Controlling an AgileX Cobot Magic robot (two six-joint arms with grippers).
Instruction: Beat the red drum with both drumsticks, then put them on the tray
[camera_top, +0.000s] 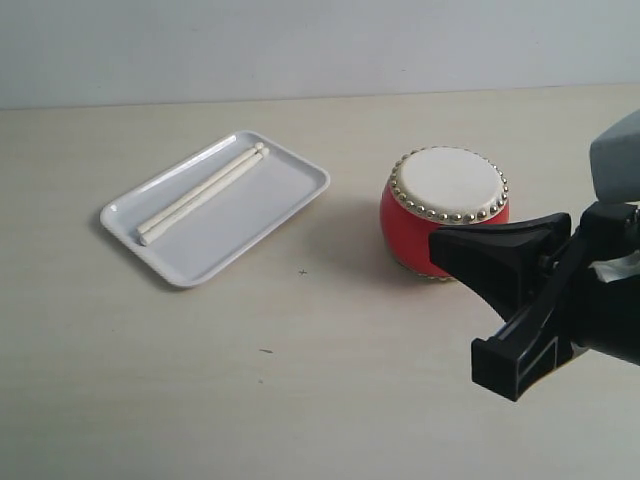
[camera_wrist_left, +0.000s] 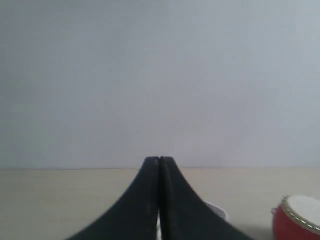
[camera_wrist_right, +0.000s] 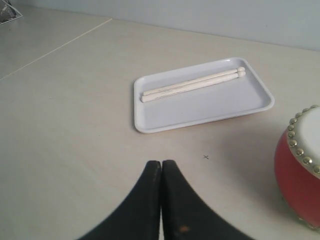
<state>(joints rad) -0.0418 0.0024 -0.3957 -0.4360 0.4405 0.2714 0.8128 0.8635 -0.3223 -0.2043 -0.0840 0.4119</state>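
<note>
Exterior view: beige table (camera_top: 300, 400), plain grey wall (camera_top: 300, 40).
Left gripper (camera_wrist_left: 159, 160): fingers pressed together, holding nothing.
Right gripper (camera_wrist_right: 161, 163): likewise closed, empty.

drum (camera_top: 445, 205): red, cream top, studs probably gold | tray (camera_top: 250, 218): white | drumsticks (camera_top: 203, 192): cream

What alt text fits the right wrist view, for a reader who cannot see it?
Two drumsticks lie side by side on a white tray on a pale table. The right gripper, jaws shut and empty, is in the foreground, short of the tray, and the red drum is partly cut off by the frame.
</note>
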